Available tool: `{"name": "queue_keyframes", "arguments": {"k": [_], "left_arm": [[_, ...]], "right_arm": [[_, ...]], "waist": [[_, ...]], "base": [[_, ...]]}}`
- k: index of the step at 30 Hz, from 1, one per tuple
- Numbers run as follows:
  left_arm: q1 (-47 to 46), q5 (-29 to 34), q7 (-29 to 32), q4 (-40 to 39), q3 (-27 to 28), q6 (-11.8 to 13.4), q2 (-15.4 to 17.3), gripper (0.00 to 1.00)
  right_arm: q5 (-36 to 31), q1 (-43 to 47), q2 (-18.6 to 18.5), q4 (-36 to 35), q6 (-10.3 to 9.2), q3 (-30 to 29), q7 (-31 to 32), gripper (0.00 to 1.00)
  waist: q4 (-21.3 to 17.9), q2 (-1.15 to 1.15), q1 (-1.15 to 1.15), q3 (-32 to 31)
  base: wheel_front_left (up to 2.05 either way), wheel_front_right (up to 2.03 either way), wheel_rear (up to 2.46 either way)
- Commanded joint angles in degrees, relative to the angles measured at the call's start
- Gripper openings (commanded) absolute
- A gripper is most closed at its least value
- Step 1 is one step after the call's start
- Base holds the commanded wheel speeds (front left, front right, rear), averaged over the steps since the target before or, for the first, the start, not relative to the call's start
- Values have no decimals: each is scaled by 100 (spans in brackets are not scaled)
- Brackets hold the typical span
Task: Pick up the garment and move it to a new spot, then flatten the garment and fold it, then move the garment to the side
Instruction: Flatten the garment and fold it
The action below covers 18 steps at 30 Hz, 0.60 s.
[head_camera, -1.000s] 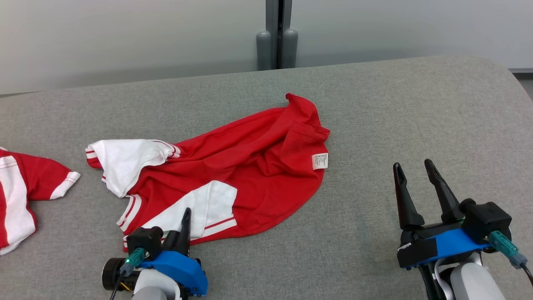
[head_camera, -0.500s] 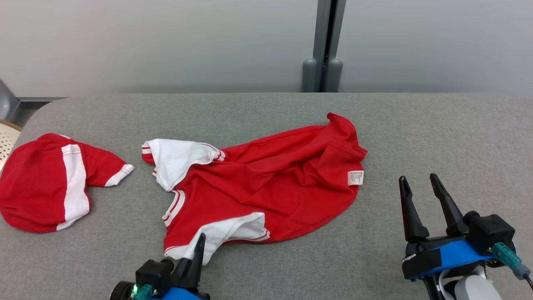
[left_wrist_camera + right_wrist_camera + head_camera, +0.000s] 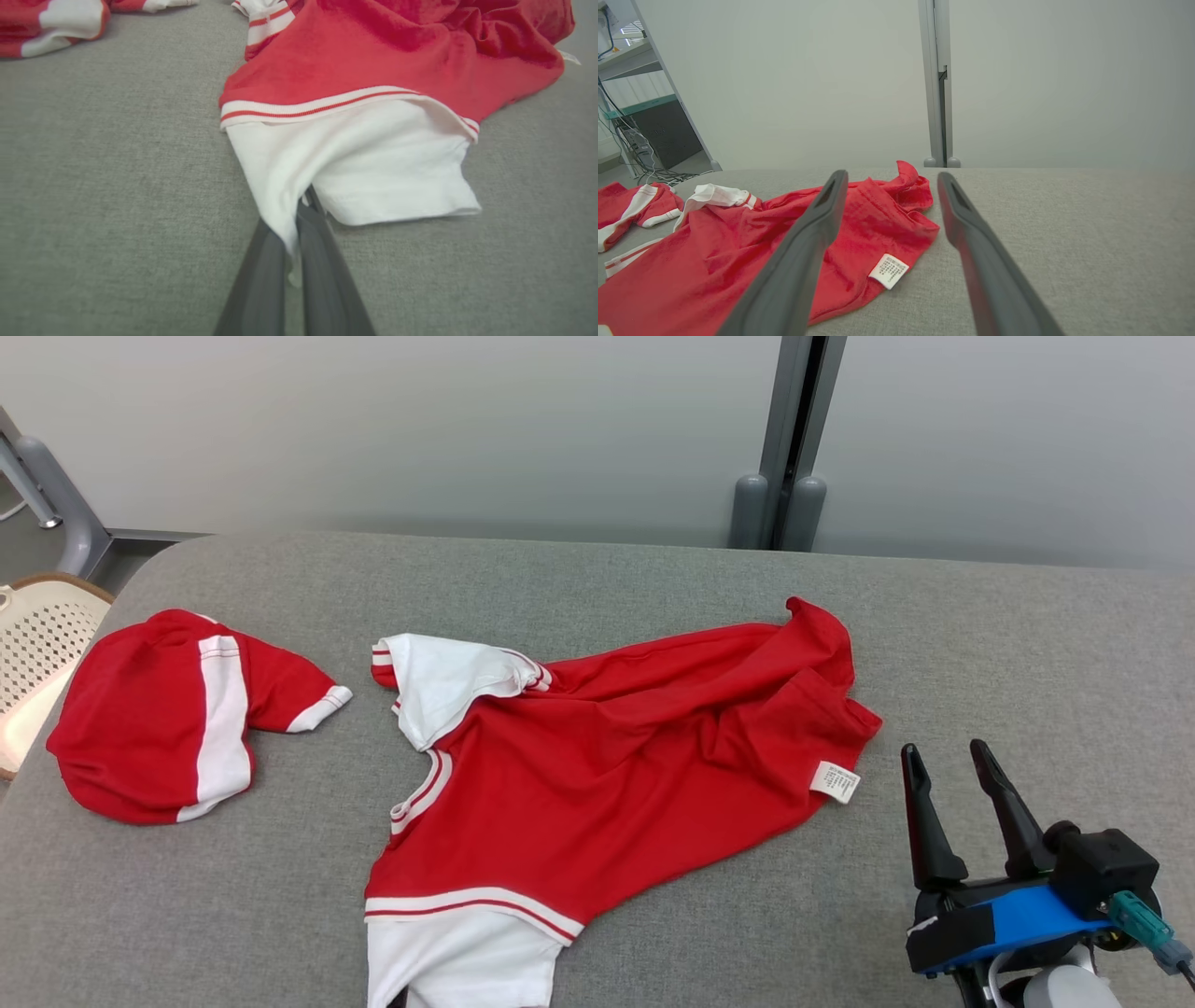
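Grey bench (image 3: 980,616) with a red shirt (image 3: 616,756) spread on it, left hand (image 3: 303,205) clenched on its white sleeve (image 3: 373,163), right hand (image 3: 943,751) wide open near it

Another red shirt (image 3: 140,728) lies near a basket (image 3: 47,627).

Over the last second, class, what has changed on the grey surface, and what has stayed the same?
The left gripper shut on the white sleeve and drew it toward the robot, stretching the red garment out. The head camera turned too. The right gripper stayed open, clear of the cloth; the second garment lay still.
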Motion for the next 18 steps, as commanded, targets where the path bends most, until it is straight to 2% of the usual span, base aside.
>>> {"name": "queue_keyframes", "arguments": {"k": [1, 3, 4, 5, 6, 13, 18], "left_arm": [[38, -42, -4, -2, 72, 65, 74, 0], [53, -79, 4, 22, 145, 110, 118, 0], [39, -95, 9, 29, 154, 102, 133, 5], [13, -100, -10, 19, 168, 120, 143, 95], [-14, -103, -32, 14, 177, 135, 157, 100], [-60, -33, -150, -284, 364, 307, 133, 100], [-35, 148, -179, -956, 607, 486, 87, 100]], "right_arm": [[-29, 50, -4, 21, 1, -1, -21, 100], [-28, 37, -18, 23, 1, -1, -21, 100], [-26, 34, -26, 25, 1, 6, -21, 100], [-24, 30, -30, 29, 1, 12, -20, 100], [-22, 24, -38, 39, 1, 20, -20, 100], [10, 20, -65, 63, 1, 12, -21, 100], [12, 37, -57, 64, 1, 13, -21, 100]], "waist": [[16, 0, 0, 10], [27, 0, 0, 17], [29, 0, 0, 18], [29, 0, 0, 20], [25, 0, 0, 20], [-37, 0, 0, -19], [-118, 0, 0, -56]], "base": [[0, 0, 0], [0, 0, 0], [0, 0, 0], [0, 0, 0], [0, 0, 0], [0, 0, 0], [0, 0, 0]]}}
